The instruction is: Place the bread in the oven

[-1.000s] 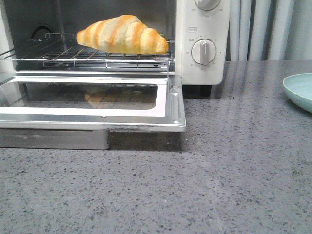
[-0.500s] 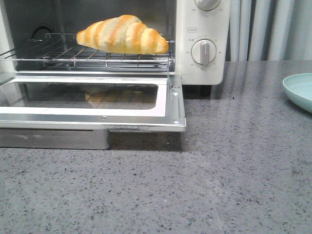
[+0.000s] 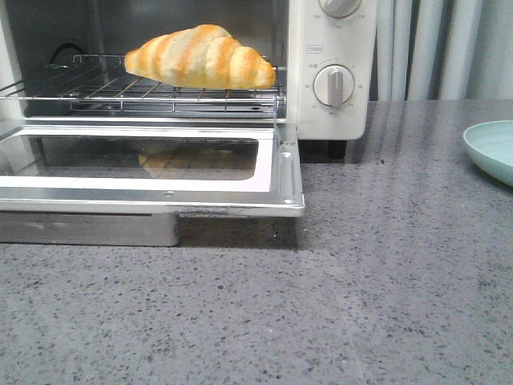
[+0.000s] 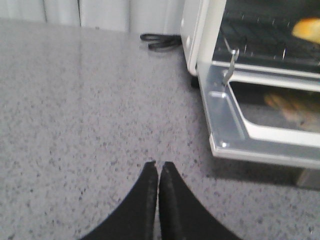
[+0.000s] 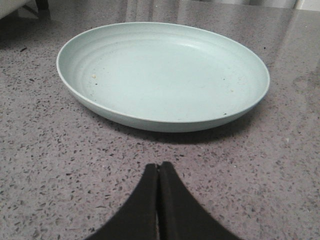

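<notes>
A speckled grey stone counter (image 3: 385, 281) runs back to pale pleated curtains. On it, the glossy golden-orange croissant-shaped bread with cream stripes (image 3: 200, 56) lies on the wire rack (image 3: 160, 95) inside the cream-white toaster oven (image 3: 329, 72), whose glass-windowed door (image 3: 152, 172) hangs open and flat. The bread looks light and probably smooth-skinned, perhaps slippery — a hold across its thick middle, not the tapered tips, seems safest. Both grippers are away from it: the left gripper (image 4: 158, 172) is pinched together over bare counter beside the door, and the right gripper (image 5: 158, 172) is likewise pinched, empty, before a pale mint round plate (image 5: 165, 75). The oven's left side and top are cut off (the upper dial shows only partly), and the left wrist view shows just a blurred end of the bread.
</notes>
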Robot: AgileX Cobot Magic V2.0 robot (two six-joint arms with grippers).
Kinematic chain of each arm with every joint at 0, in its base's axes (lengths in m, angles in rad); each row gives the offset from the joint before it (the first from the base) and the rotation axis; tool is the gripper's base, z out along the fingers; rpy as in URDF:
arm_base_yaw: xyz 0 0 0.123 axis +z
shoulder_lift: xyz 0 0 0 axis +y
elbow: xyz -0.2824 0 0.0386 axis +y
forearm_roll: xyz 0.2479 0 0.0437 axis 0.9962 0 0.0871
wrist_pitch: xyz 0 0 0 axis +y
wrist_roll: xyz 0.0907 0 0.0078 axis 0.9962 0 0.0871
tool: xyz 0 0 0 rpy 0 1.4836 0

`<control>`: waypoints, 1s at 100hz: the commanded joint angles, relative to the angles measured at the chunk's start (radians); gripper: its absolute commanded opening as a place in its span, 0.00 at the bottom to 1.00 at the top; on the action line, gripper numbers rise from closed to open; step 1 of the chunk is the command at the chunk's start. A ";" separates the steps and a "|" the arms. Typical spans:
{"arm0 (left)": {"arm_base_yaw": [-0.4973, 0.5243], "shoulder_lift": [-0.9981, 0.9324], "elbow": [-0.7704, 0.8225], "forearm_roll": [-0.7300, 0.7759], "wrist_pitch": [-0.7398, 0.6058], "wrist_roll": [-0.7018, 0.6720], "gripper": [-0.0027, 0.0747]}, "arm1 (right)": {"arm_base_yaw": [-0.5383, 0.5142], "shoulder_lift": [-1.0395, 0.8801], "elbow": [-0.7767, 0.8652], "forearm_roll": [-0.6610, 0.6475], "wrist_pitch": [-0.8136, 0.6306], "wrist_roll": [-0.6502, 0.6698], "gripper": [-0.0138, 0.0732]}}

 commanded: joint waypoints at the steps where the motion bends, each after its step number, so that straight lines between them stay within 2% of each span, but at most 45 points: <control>1: 0.003 -0.030 0.023 -0.012 -0.008 -0.012 0.01 | 0.001 -0.022 0.014 -0.006 -0.034 -0.010 0.07; 100: 0.003 -0.030 0.023 0.037 -0.016 -0.012 0.01 | 0.001 -0.022 0.014 -0.006 -0.034 -0.010 0.07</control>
